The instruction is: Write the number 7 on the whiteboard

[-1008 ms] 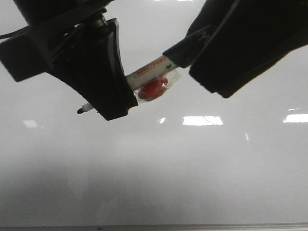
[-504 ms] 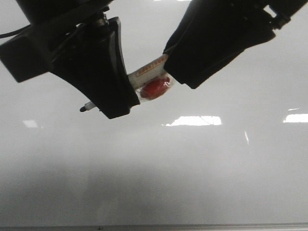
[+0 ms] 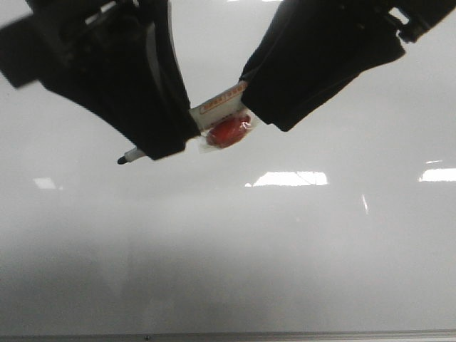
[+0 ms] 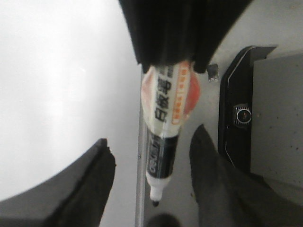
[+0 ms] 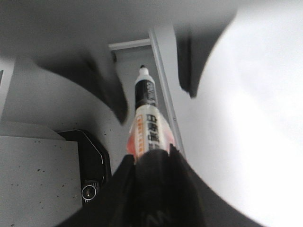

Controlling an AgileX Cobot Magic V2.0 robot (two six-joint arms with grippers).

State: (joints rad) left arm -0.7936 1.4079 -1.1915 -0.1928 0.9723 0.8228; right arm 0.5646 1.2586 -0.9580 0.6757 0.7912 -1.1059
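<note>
The whiteboard (image 3: 285, 235) fills the front view, pale and glossy; no number 7 shows on it. A marker (image 3: 217, 107), white with an orange label and a red lump (image 3: 226, 132) wrapped against it, hangs in the air over the board, its black tip (image 3: 121, 160) pointing left. My right gripper (image 3: 260, 96) is shut on the marker's back end, as the right wrist view (image 5: 151, 153) shows. My left gripper (image 3: 160, 142) is open: in the left wrist view (image 4: 151, 137) its fingers (image 4: 94, 179) stand on either side of the marker (image 4: 163, 118) without touching it.
Bright glare patches (image 3: 292, 178) lie across the board. Its thin metal bottom edge (image 3: 228, 335) runs along the front. Beyond that edge, a black device with a small lens (image 4: 242, 113) rests on a grey speckled surface (image 5: 33, 179).
My right gripper came in from the right and closed on the marker's back end. My left gripper, which held the marker, has opened its jaws. The marker stayed nearly still.
</note>
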